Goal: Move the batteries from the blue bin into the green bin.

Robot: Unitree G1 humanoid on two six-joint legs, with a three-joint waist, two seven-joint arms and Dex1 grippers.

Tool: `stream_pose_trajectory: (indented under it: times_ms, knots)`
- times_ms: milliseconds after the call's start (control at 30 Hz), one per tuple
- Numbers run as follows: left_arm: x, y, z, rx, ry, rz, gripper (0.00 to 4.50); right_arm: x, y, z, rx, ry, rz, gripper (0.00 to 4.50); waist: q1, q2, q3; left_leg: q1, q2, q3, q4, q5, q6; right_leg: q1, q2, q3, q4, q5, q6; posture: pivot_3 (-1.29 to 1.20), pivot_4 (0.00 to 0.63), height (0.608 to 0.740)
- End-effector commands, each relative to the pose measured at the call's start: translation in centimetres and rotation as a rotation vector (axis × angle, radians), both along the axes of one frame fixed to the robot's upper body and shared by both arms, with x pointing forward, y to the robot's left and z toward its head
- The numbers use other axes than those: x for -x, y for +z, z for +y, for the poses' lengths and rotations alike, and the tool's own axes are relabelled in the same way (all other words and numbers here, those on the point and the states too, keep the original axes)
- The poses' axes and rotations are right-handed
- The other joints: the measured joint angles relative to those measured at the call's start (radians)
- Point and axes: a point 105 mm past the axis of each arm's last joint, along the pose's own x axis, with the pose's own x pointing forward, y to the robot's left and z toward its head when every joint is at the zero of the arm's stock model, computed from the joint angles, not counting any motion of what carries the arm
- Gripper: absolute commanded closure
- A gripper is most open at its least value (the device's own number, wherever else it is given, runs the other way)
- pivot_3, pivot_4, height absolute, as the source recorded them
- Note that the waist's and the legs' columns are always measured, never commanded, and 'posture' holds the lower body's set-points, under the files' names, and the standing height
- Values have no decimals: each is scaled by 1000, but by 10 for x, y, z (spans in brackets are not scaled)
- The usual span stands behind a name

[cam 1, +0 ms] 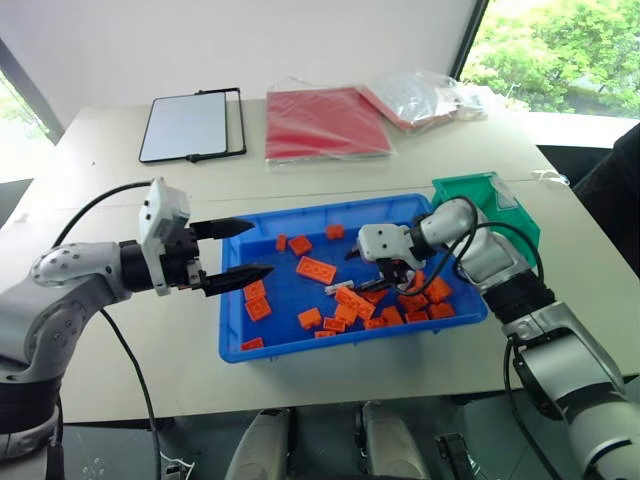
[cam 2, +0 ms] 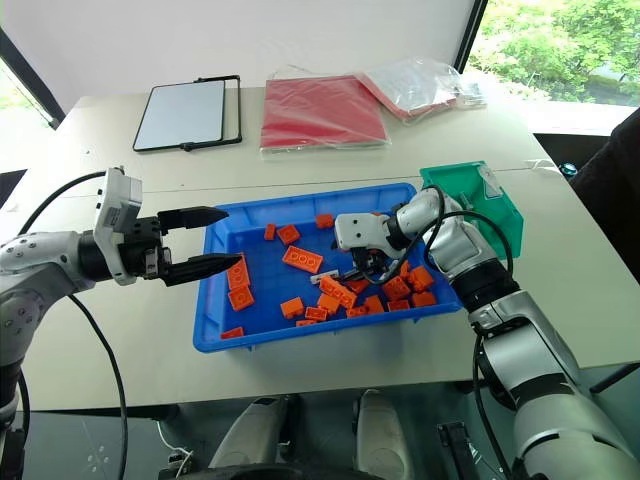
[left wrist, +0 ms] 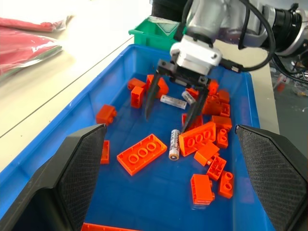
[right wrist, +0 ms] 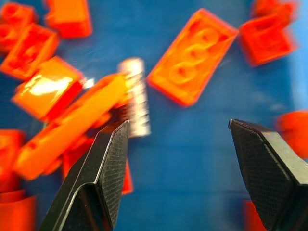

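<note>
Right gripper [left wrist: 173, 108] hangs inside the blue bin [cam 1: 240, 335], fingers spread, pinching nothing. One battery [left wrist: 174, 143] lies on the bin floor just below its fingertips, touching an orange brick [left wrist: 198, 138] at its 3 o'clock. Two more batteries [left wrist: 173, 101] lie among bricks behind the fingers. Left gripper [cam 1: 235, 253] hovers at the bin's 9 o'clock rim, fingers spread, empty. Green bin [cam 1: 480, 195] sits at the blue bin's 2 o'clock corner.

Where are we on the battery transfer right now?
Done: nothing that I can confirm; the green bin's inside isn't visible. In hand: the right gripper is open above the blue bin, over a battery lying beside the orange bricks, holding nothing. Left: that battery and at least two more behind it.
</note>
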Motion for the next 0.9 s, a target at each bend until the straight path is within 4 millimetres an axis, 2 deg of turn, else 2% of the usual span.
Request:
stream_pose_trajectory:
  times_ms: [33, 300, 400, 567, 633, 733, 800, 900]
  knots:
    - [1, 9, -1, -6, -8, -49, 0, 3, 8, 5, 0, 37, -39, 1139, -4, 0, 0, 0, 0, 0, 0, 0, 0, 0, 0, 0, 0, 0, 0, 0, 150, 731]
    - [1, 10, -1, -6, -3, -51, 0, 5, 1, 17, -25, 25, 7, 1139, -2, 0, 0, 1, 0, 0, 0, 0, 0, 0, 0, 0, 0, 0, 0, 0, 150, 731]
    - [1, 10, -2, -4, -2, -50, 0, 8, -7, 23, -11, 28, 31, 1940, -2, 0, 0, 1, 1, 0, -1, 0, 0, 0, 0, 1, 0, 0, 0, 0, 150, 731]
    - [1, 10, -2, -5, -5, -49, 0, 15, -10, 24, -15, 29, 76, 4466, -1, 0, 0, 1, 0, 0, 0, 0, 0, 0, 0, 1, 0, 0, 0, 0, 150, 731]
    - [1, 11, -2, -5, -6, -48, 0, 15, -7, 24, -31, 11, 78, 4467, -1, 0, 0, 1, 0, 0, 0, 0, 0, 0, 0, 1, 0, 0, 0, 0, 150, 731]
    - [1, 11, -2, -8, -10, -46, 0, 9, 20, 12, -109, -80, 24, 4467, 2, 0, 0, 1, 0, 0, 0, 0, 0, 0, 0, 1, 0, 0, 0, 0, 150, 731]
    - [1, 11, -2, -8, -12, -46, 0, -1, 48, -3, -195, -218, -23, 4467, 4, 0, 0, 1, 0, 0, 0, 0, 0, 0, 0, 1, 0, 0, 0, 0, 150, 731]
    - [0, 9, -2, -7, -12, -46, 0, -15, 93, -44, -330, -492, -121, 4467, 7, 0, 0, 0, 0, 0, 0, 0, 0, 0, -1, 1, 0, 0, 0, 0, 150, 731]
